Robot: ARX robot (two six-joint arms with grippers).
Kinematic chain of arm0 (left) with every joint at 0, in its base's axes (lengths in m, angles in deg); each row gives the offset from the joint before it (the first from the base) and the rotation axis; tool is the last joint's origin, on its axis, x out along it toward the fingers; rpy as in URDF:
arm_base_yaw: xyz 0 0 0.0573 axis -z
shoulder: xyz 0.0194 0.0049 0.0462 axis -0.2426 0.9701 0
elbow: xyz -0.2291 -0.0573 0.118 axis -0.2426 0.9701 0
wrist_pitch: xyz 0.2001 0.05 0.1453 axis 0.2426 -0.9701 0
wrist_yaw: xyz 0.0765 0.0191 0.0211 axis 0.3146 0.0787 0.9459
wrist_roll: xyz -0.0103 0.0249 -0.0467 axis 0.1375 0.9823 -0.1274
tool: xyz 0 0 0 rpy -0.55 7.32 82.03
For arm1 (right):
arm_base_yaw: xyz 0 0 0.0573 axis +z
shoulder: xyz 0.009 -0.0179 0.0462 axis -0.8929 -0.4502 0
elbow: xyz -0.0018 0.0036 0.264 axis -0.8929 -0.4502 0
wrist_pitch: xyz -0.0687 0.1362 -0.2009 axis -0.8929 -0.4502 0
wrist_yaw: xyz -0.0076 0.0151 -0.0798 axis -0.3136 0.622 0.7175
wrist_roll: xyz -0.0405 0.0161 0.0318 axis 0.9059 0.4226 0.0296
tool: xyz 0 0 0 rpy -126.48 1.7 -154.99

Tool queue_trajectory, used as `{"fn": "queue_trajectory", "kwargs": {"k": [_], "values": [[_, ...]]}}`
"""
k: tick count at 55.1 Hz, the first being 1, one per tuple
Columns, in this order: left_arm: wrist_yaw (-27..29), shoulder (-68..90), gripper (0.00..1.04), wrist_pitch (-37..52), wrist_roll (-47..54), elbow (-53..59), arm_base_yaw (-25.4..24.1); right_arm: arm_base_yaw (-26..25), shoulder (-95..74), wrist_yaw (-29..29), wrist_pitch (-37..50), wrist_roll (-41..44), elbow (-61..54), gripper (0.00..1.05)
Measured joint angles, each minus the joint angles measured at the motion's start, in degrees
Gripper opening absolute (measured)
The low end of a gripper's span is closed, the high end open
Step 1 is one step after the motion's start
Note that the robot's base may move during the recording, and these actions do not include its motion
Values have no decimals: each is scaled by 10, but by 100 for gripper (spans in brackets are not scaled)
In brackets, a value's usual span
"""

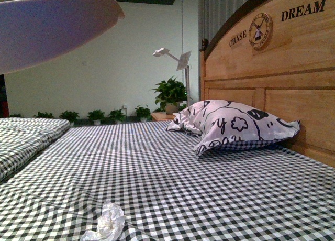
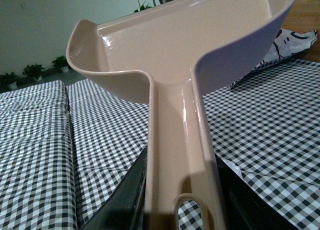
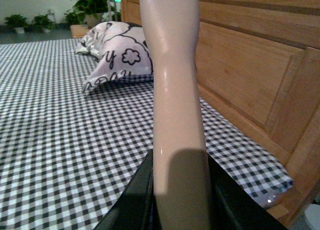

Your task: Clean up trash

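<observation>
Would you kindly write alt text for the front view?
A crumpled wad of white tissue lies foremost on a black-and-white checked sheet. A white pillow with black doodles rests against a wooden headboard; a pale plastic dustpan hangs upper left.

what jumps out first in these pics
The big beige dustpan in the left gripper looms above the checked bed. Then the doodle-print pillow by the wooden headboard, and the small white tissue wad at the sheet's near edge. The right gripper clamps a beige handle.

front: set low at bed (image 1: 209, 188) side edge, faced across, headboard (image 1: 293, 94) to right | left wrist: placed close behind dustpan (image 2: 190, 50) | right wrist: placed close behind beige handle (image 3: 175, 115) | shared by all: pillow (image 1: 230, 126)
</observation>
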Motion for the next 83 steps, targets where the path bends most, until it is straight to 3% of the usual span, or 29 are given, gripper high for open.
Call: {"fn": "queue_trajectory", "kwargs": {"k": [5, 10, 25, 43, 50, 68, 83], "values": [[12, 23, 29, -168, -11, -63, -4, 0, 0, -2, 0, 0, 0, 22], [1, 47, 28, -252, 8, -88, -21, 0, 0, -2, 0, 0, 0, 22], [-94, 135, 28, -263, 180, -145, -109, 0, 0, -1, 0, 0, 0, 22], [-145, 212, 28, -354, 437, -158, -195, 0, 0, -2, 0, 0, 0, 22], [-162, 229, 28, -352, 508, -158, -216, 0, 0, -2, 0, 0, 0, 22], [-224, 281, 28, -285, 533, -132, -213, 0, 0, -2, 0, 0, 0, 22], [-229, 316, 28, -401, 607, -134, -228, 0, 0, -2, 0, 0, 0, 22]]}}
